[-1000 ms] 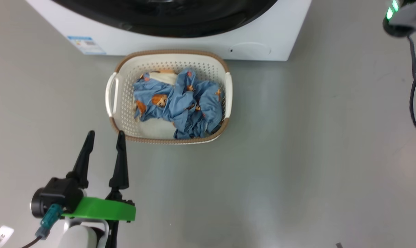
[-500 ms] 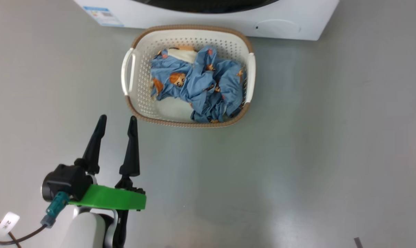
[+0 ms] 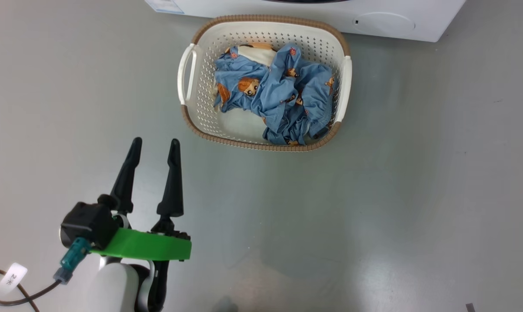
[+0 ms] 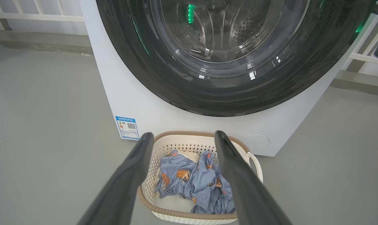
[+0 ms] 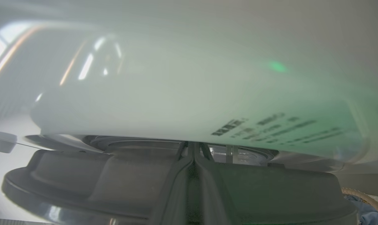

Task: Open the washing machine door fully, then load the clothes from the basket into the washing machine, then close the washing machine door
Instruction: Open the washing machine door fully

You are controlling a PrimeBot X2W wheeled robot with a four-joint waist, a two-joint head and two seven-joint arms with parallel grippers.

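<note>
Hovering empty with fingers spread, the left gripper [image 3: 154,141] is waiting well out from the washing machine [image 3: 227,8], while the basket [image 3: 261,147] of clothes [image 3: 279,95] is sitting at its foot. From the left wrist, the washing machine door [image 4: 129,62] is looking shut. The right gripper [image 5: 193,156], fingers pressed together, is nosing that door's rim, likely to open it.

A white tag [image 3: 11,277] at the head view's lower left bears a 2 and one more mark too small to tell. The blue sticker [image 4: 127,127] on the washer [image 4: 151,118] carries a QR code; its print is too small to read. Dark print lines [image 5: 270,126] on a white panel [image 5: 145,93] are blurred past reading.
</note>
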